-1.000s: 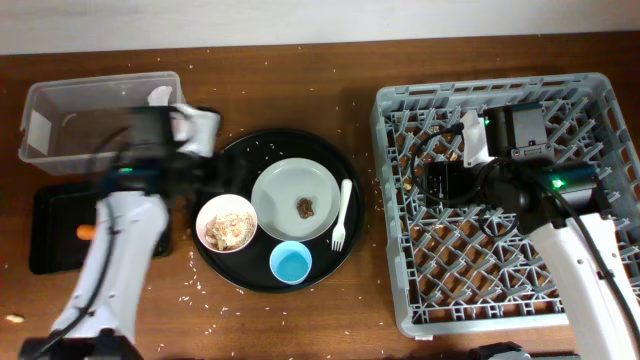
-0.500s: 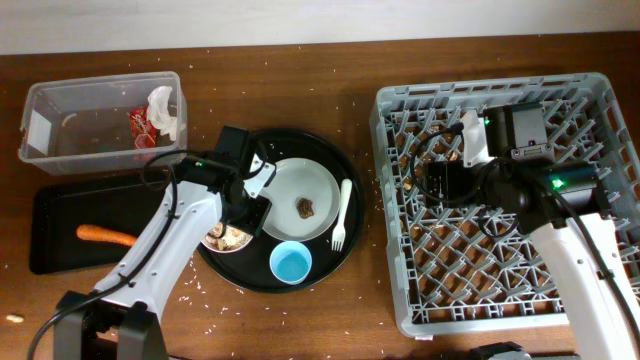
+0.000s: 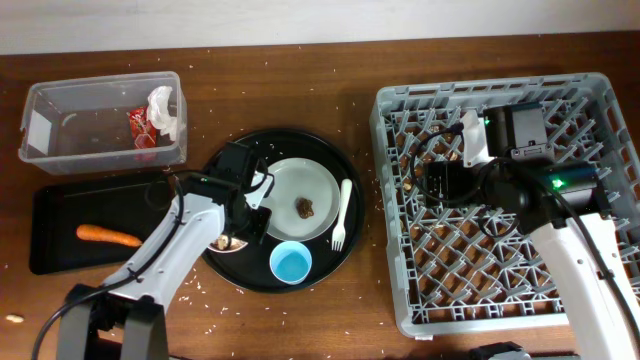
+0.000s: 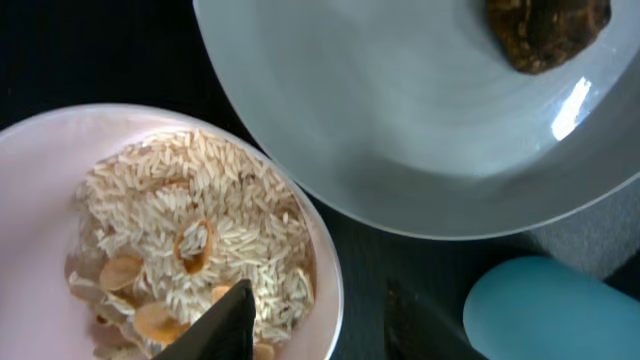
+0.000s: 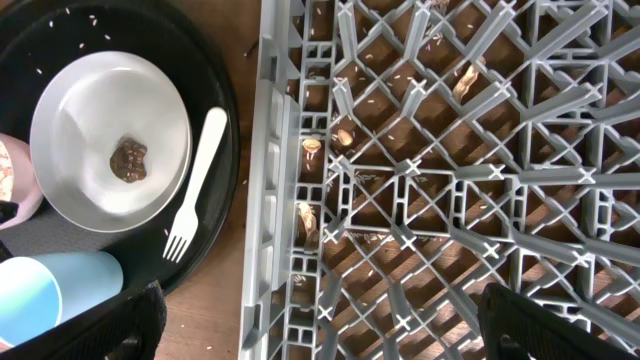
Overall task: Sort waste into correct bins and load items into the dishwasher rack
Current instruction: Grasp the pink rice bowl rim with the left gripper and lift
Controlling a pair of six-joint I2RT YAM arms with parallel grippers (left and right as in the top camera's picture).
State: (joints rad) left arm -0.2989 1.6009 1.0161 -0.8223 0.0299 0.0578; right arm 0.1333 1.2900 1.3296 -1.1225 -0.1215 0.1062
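Observation:
The small white bowl [image 4: 150, 210] of beige rice and scraps [image 4: 190, 240] sits on the round black tray, and only its edge [image 3: 222, 243] shows from overhead. My left gripper [image 3: 243, 218] is open, with its jaws [image 4: 325, 325] astride the bowl's right rim. The white plate [image 3: 297, 195] holds a brown scrap [image 3: 306, 207]. The fork [image 3: 341, 213] and blue cup [image 3: 290, 262] lie beside it. The red wrapper [image 3: 140, 128] and tissue [image 3: 162, 108] are in the clear box [image 3: 80, 125]. The carrot [image 3: 108, 236] lies in the black tray [image 3: 60, 250]. My right gripper [image 3: 445, 182] is open over the rack [image 3: 590, 200].
The large round black tray [image 3: 330, 160] carries the plate, bowl, cup and fork between the bins and the rack. Rice grains are scattered over the wooden table [image 3: 300, 80]. A few food bits lie in the rack's cells [image 5: 310, 225].
My left arm has come down over the bowl. The right arm has not moved.

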